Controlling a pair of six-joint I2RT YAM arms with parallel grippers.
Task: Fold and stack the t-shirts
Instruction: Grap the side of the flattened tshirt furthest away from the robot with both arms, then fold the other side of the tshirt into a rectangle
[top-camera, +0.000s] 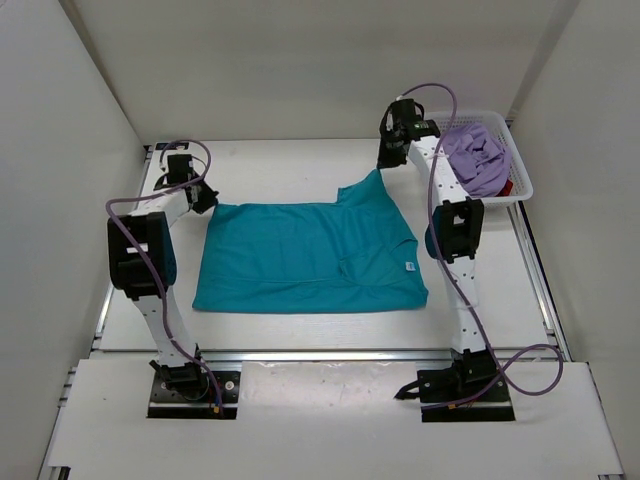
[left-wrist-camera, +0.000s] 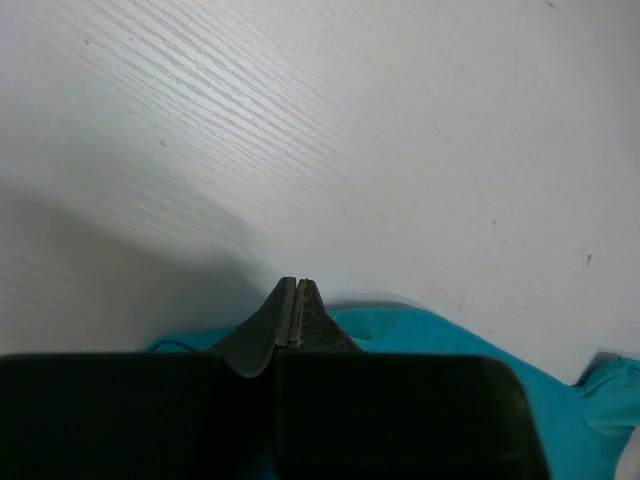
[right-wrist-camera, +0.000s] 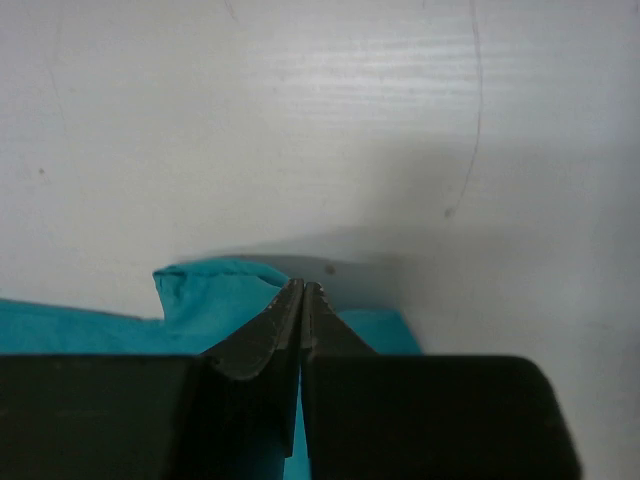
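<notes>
The left gripper (left-wrist-camera: 295, 285) and right gripper (right-wrist-camera: 302, 288) each pinch a far corner of the teal t-shirt (top-camera: 300, 260), cloth trailing behind their tips. This probably readies a fold.

You have the teal t-shirt (top-camera: 300, 260) spread flat mid-tabletop (top-camera: 280, 170), far right corner peaked up. The lavender t-shirt (top-camera: 478, 155) lies crumpled in the basket (top-camera: 520, 165), the dark red t-shirt (top-camera: 507, 187) peeking beside it.

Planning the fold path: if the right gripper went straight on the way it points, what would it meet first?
Probably the bare table just past the teal shirt edge that the right gripper pinches; it angles down, but the depth is unclear.
</notes>
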